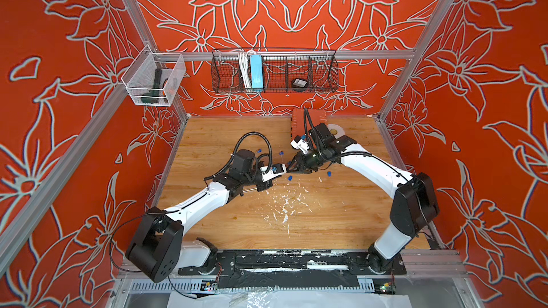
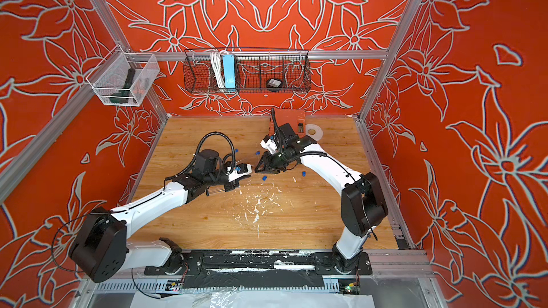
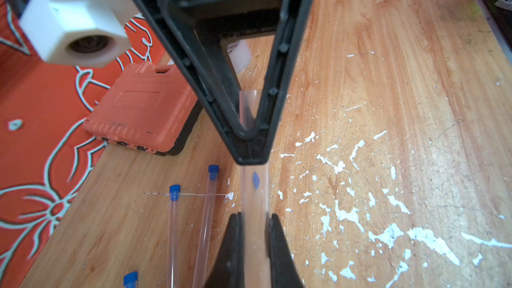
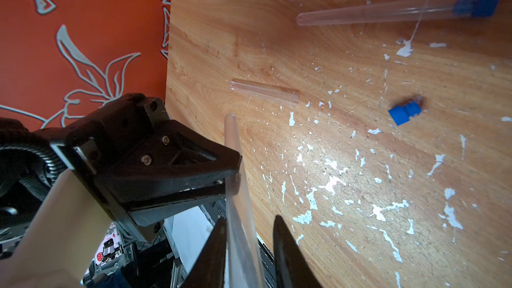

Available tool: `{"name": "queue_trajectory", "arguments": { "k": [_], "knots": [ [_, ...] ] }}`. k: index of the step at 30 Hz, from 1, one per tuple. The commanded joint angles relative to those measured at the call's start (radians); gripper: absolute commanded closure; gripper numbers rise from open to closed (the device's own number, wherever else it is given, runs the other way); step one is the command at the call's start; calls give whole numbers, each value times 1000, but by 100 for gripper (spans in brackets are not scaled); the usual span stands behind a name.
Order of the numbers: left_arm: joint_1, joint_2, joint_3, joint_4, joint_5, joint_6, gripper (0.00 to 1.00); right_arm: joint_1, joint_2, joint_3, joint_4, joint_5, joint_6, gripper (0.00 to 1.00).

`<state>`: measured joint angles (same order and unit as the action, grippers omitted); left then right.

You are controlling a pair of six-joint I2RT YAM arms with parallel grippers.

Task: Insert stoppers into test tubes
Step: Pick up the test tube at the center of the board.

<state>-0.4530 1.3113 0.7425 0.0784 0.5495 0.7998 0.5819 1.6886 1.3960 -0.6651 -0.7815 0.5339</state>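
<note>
My left gripper (image 3: 255, 214) is shut on a clear test tube (image 3: 250, 198) held above the table. The tube's open end reaches between the fingers of my right gripper (image 4: 249, 225), which stands open: one finger touches the tube (image 4: 238, 211) and a gap shows beside the other. No stopper shows at that end. Two stoppered tubes (image 3: 173, 223) (image 3: 205, 217) lie on the table close by. An unstoppered tube (image 4: 263, 94) lies there too, with a loose blue stopper (image 4: 404, 112) nearby. In a top view, two loose stoppers (image 1: 290, 178) (image 1: 328, 174) lie near my right gripper (image 1: 292, 165).
An orange case (image 1: 308, 119) and a tape roll (image 1: 335, 130) sit at the back of the wooden table. White paint flecks (image 1: 284, 205) mark the table's middle. A wire basket (image 1: 274, 72) hangs on the back wall.
</note>
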Motion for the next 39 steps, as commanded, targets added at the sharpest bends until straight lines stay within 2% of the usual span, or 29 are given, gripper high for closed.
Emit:
{"name": "queue_trajectory", "arguments": {
  "k": [1, 14, 15, 19, 21, 31, 36, 39],
  "knots": [
    [-7, -10, 4, 20, 30, -9, 100, 7, 0, 11, 21, -19, 15, 73],
    [-7, -17, 1, 20, 14, -10, 100, 5, -29, -9, 16, -25, 20, 88],
    [-7, -18, 1, 21, 11, -10, 96, 3, -34, -11, 17, -31, 24, 89],
    [-6, -36, -22, 40, -3, -12, 68, -10, -61, -24, 26, -56, 41, 90],
    [-6, -45, -41, 50, -1, -10, 66, -19, -77, -34, 36, -75, 54, 90],
    [-5, -75, -108, 120, 18, -40, 68, -48, -117, -95, 112, -170, 118, 88],
    [-6, -85, -114, 135, 27, -51, 73, -50, -117, -97, 118, -177, 121, 88],
    [-6, -89, -115, 139, 33, -51, 83, -50, -118, -98, 121, -183, 123, 88]
  ]
}}
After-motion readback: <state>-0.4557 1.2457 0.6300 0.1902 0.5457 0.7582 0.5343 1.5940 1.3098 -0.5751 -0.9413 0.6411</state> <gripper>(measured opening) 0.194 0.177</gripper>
